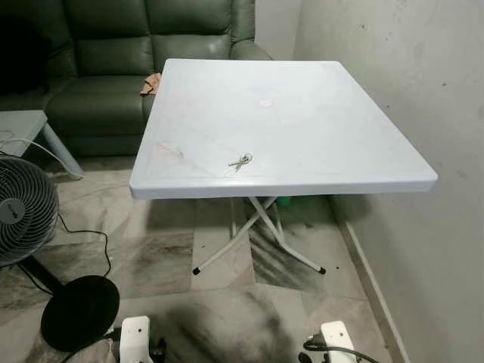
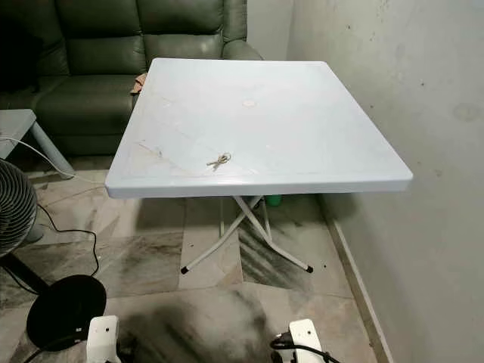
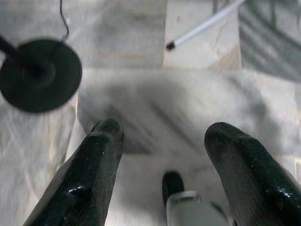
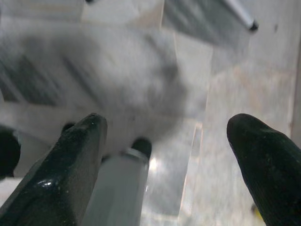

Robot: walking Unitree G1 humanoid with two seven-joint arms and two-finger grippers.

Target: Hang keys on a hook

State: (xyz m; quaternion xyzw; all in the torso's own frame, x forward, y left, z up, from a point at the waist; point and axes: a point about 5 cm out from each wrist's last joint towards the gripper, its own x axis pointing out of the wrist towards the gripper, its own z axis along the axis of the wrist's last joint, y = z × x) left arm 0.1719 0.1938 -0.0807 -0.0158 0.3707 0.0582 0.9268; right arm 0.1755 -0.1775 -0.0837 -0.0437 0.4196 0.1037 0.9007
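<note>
Keys [image 1: 240, 161]: a small bunch of thin metal keys on a ring, pale and glinting, lay flat on the white square plastic folding table [image 1: 318, 113], close to its near edge and a little left of centre. No hook could be made out anywhere.

Largest first. The table stood against a grey plaster wall [image 1: 423, 91] on crossed white metal legs [image 1: 257, 231]. Dark green leather sofa [image 1: 113, 68] behind it. Round-based black pedestal fan [image 1: 23, 212] on the marble floor [image 1: 227, 302] to the left.

Handling, as judged: the bunch looked light, hard and loose, likely to slide on smooth plastic and to splay when lifted. Lying so flat, it offers little height; the ring or the thickest clump seems the best place to pinch, from above.

Both arms hung low, well short of the table. Left gripper [image 3: 162, 155] pointed at the floor, fingers [image 3: 94, 165] spread wide, holding nothing. Right gripper [image 4: 171, 160] likewise aimed down at the tiles, its fingers [image 4: 70, 160] wide apart and empty.
</note>
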